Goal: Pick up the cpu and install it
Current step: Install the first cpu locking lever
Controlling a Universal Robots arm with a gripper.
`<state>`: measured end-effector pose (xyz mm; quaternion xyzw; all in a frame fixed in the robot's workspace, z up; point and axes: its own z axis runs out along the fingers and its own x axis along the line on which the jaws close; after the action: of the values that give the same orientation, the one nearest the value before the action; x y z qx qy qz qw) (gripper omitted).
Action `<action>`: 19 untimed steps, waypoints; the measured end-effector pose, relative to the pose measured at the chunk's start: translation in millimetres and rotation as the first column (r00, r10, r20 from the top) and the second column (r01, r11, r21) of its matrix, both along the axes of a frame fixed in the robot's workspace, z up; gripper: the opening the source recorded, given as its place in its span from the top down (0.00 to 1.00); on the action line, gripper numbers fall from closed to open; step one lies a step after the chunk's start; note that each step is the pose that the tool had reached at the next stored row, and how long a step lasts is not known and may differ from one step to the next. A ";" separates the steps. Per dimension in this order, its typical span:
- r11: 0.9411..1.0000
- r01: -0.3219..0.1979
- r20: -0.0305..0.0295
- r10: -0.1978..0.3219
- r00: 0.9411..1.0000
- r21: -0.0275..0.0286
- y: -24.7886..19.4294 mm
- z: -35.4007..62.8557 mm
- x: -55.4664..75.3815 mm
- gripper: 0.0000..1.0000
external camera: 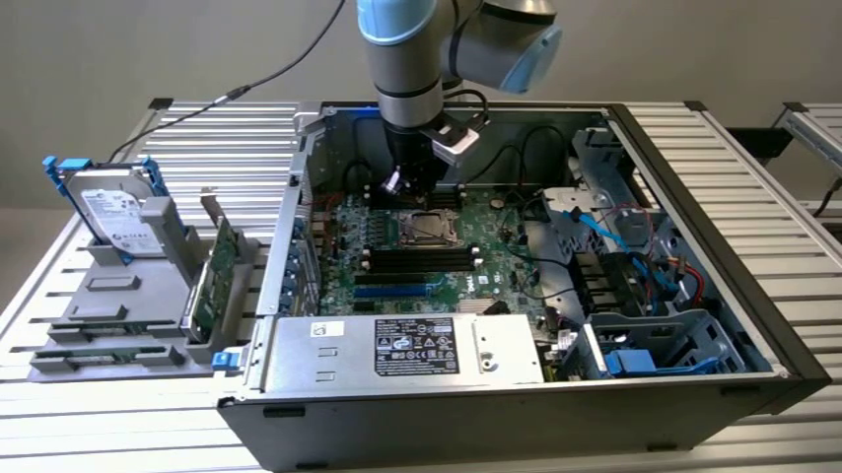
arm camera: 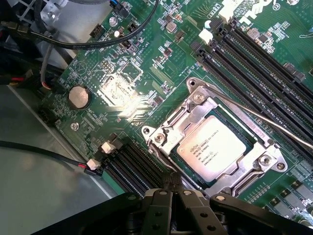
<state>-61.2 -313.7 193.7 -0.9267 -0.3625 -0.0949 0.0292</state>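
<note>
The black two-fingered gripper is hanging just above the green motherboard, its fingers pressed together with nothing between them. Just beyond the fingertips, the cpu, a small flat square chip with a dull silver printed top, is sitting seated in the shiny metal socket frame on that motherboard. A thin steel retention lever is sticking up from the far side of the socket, and black memory slots are running beyond it. In the exterior view, the grey and blue robot arm is reaching down into the open black computer case, with the gripper poised over the socket on the motherboard.
</note>
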 end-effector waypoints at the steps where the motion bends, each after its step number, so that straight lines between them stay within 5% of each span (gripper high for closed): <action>1: 1.000 -0.001 0.000 0.001 1.000 0.000 0.0 0.0 0.0 0.89; 15: 1.000 -0.020 0.001 0.020 1.000 0.001 0.3 1.4 2.9 0.89; 19: 1.000 -0.021 0.000 0.021 1.000 0.000 0.4 12.7 2.9 0.89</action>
<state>-58.3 -313.3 206.3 -0.9227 -0.3724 -0.0947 0.0303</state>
